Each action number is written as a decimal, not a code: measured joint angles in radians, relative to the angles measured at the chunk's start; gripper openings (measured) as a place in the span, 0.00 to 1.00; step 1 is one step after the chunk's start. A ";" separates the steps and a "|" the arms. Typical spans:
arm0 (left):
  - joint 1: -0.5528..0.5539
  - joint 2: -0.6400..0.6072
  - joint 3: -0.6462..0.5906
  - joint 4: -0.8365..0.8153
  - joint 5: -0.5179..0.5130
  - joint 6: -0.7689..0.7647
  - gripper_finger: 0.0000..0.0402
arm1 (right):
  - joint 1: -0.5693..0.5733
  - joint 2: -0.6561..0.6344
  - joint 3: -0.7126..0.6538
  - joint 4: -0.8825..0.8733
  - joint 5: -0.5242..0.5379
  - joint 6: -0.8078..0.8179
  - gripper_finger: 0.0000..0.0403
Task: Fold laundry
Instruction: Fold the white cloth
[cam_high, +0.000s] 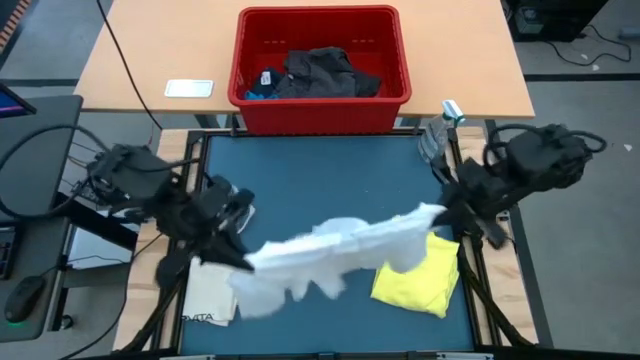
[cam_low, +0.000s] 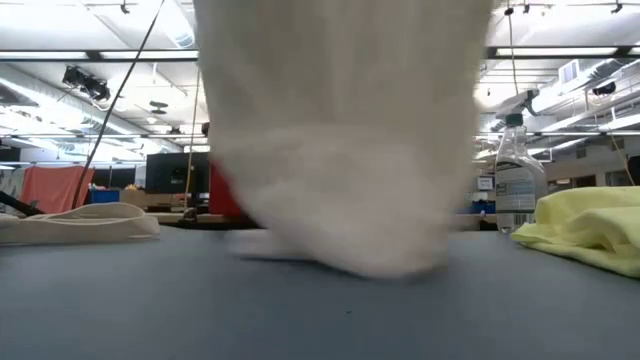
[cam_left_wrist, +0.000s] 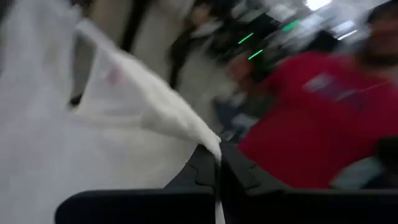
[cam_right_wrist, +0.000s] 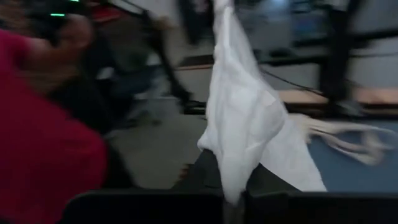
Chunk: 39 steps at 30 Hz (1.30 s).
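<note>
We hold the white garment (cam_high: 340, 250) stretched above the blue table (cam_high: 320, 165) between 2 grippers. The left gripper (cam_left_wrist: 217, 163) is clamped on one edge; the right gripper (cam_right_wrist: 233, 186) is clamped on the opposite edge. The cloth sags in the middle, so we judge it light, limp and prone to bunching. We recommend gripping at corners or seams. The yellow garment (cam_high: 418, 278) lies under its right end, and dark pieces remain in the red bin (cam_high: 318, 100).
</note>
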 joint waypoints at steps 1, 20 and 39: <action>-0.012 0.006 0.000 0.068 0.017 -0.001 0.01 | 0.009 0.013 0.026 0.001 -0.022 -0.002 0.01; 0.081 -0.030 -0.082 -0.630 -0.340 -0.252 0.01 | -0.330 0.195 0.102 -0.431 0.128 -0.266 0.01; 0.718 -0.069 -0.985 -0.651 -0.399 -0.125 0.01 | -0.898 0.724 -0.119 0.107 0.083 -0.569 0.07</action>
